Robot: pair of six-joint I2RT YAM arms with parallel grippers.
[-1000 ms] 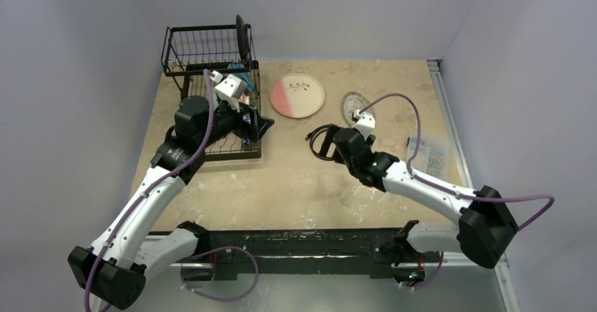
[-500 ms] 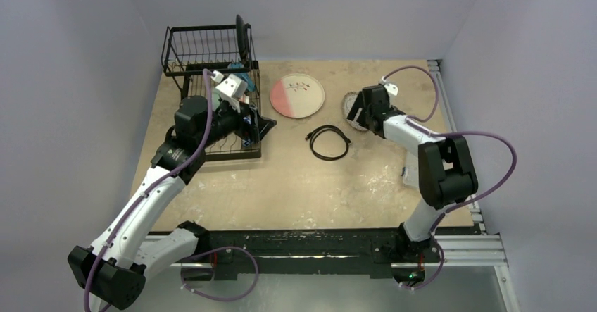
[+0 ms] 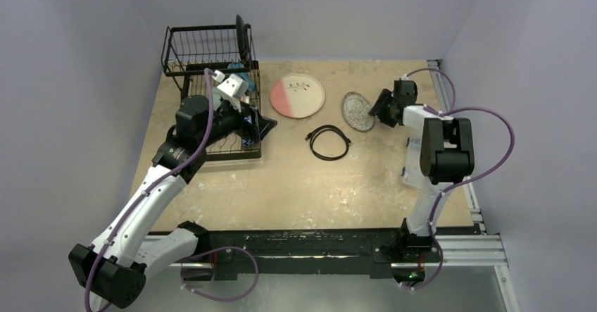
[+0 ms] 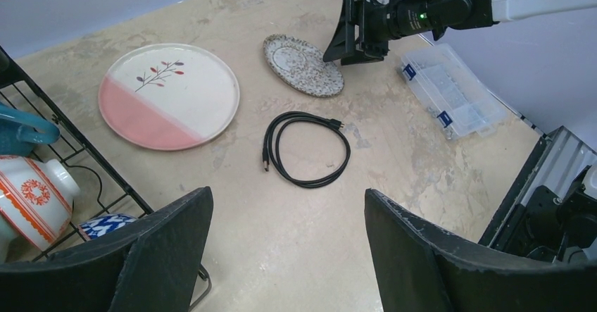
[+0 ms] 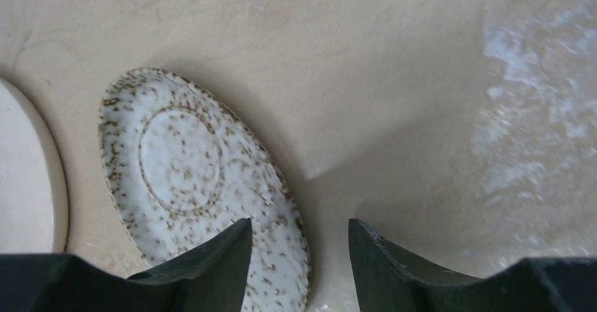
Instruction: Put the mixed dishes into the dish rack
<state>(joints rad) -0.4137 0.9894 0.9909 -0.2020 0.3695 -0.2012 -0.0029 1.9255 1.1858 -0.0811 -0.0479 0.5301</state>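
The speckled grey small plate (image 3: 357, 110) lies flat on the table, and it fills the left of the right wrist view (image 5: 183, 164). My right gripper (image 3: 381, 107) is open at its right rim, with the rim between the fingers (image 5: 299, 259). The pink-and-white large plate (image 3: 298, 96) lies left of it. The dish rack (image 3: 184, 53) stands at the far left with the black plate (image 3: 241, 33) upright in it. My left gripper (image 3: 262, 125) is open and empty at the rack's right edge (image 4: 288, 256). The red-patterned bowl (image 4: 28, 199) and the blue-handled mug (image 4: 21, 130) sit in the rack. The mint-green bowl is partly seen in the rack, and the grey cup is not seen.
A black coiled cable (image 3: 331, 142) lies mid-table, between the two grippers. A clear plastic parts box (image 4: 450, 90) lies near the right edge, mostly hidden by the right arm in the top view. A metal rail (image 3: 450, 108) runs along the table's right side.
My right arm has swung from beside the cable to the far right, and its gripper now sits at the speckled plate's right rim. The left arm has not moved.
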